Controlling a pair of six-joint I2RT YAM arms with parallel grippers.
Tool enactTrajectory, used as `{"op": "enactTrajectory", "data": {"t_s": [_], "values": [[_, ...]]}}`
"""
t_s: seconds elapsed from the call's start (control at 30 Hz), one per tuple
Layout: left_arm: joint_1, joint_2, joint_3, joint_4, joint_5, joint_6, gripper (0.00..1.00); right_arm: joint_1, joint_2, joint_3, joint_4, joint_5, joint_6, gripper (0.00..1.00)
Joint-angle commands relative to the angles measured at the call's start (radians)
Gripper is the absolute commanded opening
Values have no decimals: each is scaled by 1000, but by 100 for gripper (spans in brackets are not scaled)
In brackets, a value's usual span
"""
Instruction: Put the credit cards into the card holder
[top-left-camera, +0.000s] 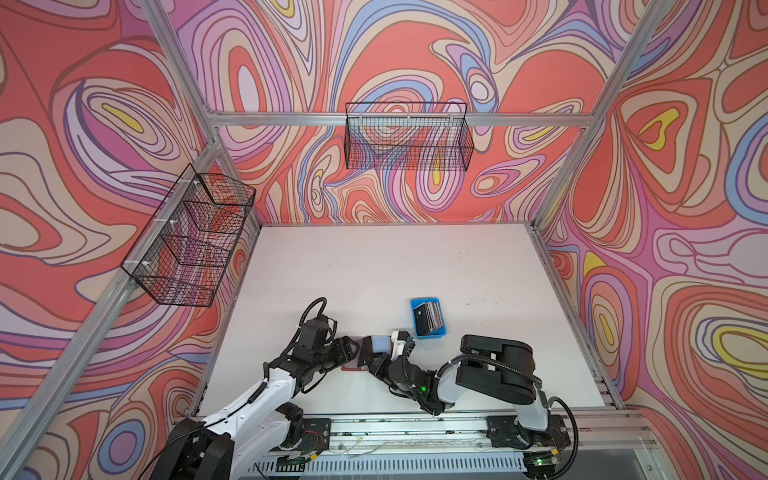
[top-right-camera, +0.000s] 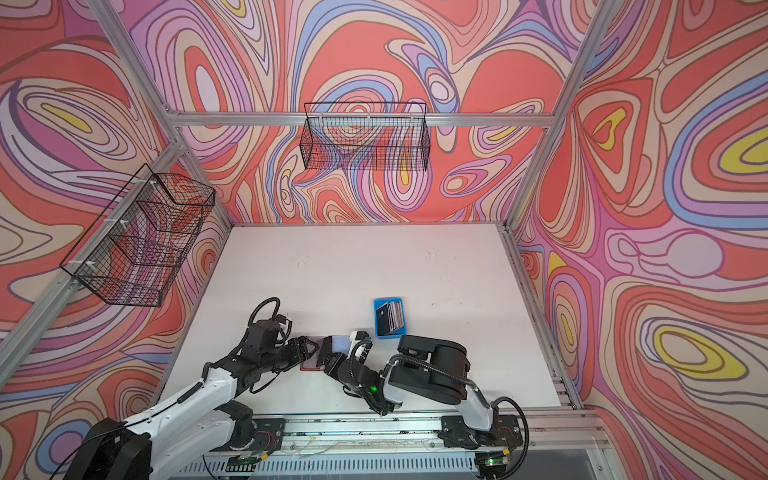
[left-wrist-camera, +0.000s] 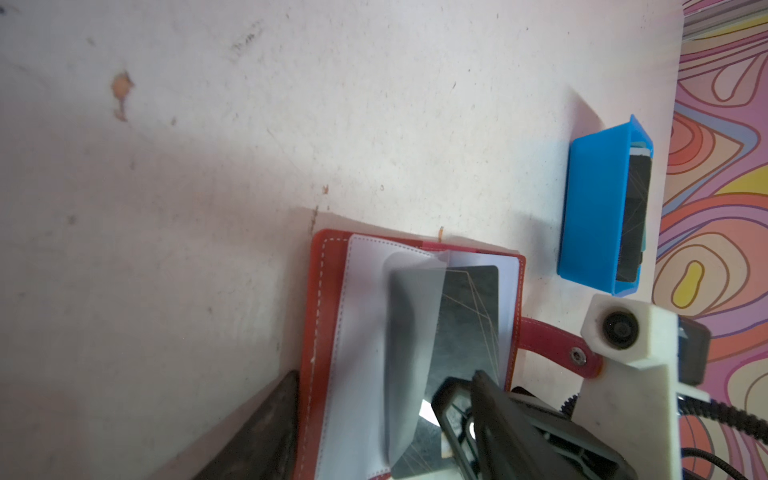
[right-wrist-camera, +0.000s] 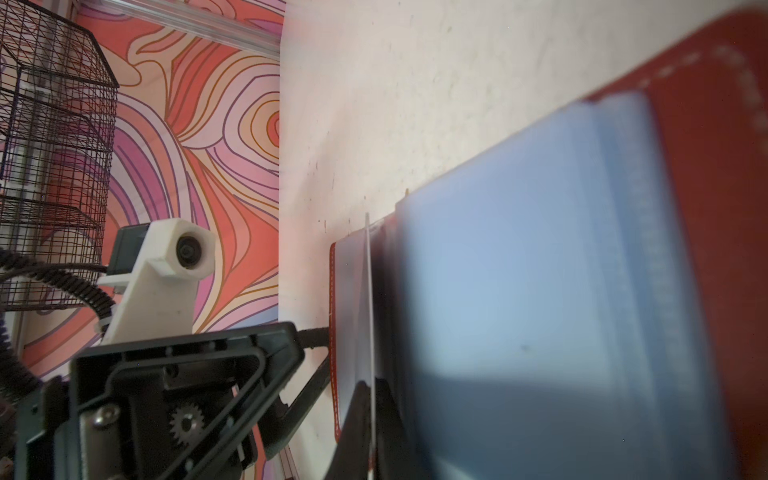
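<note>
Spread open on the scuffed white table (left-wrist-camera: 208, 187), between the two grippers: a red-brown leather-look booklet card holder (left-wrist-camera: 321, 299) with white stitching and greyish clear plastic sleeves (left-wrist-camera: 365, 332). Cut off at the frame edge in the left wrist view, so one end unseen. Partly covered by the grippers in both top views, with sleeves and some red edge showing.

Clamped tight in the right gripper (left-wrist-camera: 461, 384) by one short end: a black-faced plastic card with thin pale lines (left-wrist-camera: 465, 316), lying over the page nearer the snap-button tab (left-wrist-camera: 548, 338). Seemingly slid under a lifted, milky sleeve leaf, though hard to say whether truly inside a pocket. In the right wrist view, nothing of it but a thin white line seen edge-on, with the sleeves a blurred pale-blue mass. Tip of the tab tucked behind the right arm's white camera housing (left-wrist-camera: 623, 332).

Left gripper (right-wrist-camera: 324, 351) with jaws well apart, gripping nothing, tips at the holder's stitched outer edge. In its own wrist view both dark fingers (left-wrist-camera: 266, 428), partly out of frame.

Remaining credit cards (top-left-camera: 430, 318) stacked on edge in a small blue plastic tray (top-left-camera: 432, 335), near the right gripper and apart from the holder. Black one foremost, pale ones behind, faces too small to read; mostly hidden by the tray wall in the left wrist view.
</note>
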Motion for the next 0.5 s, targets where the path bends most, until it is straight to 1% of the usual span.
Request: {"op": "enactTrajectory", "data": {"t_s": [0.0,0.17,0.33,0.47], "values": [[-13,-23,-34,-120,-8,-26,67,14,42,12,-195,-24,21,0],[-14,-55,-46,-124,-9,-35,67,14,34,40,-335,13,19,0],[-15,-41,-41,-124,-7,-26,67,15,24,46,-382,40,1,0],[-14,-25,-33,-134,-16,-14,67,15,-19,51,-453,72,-43,0]]}}
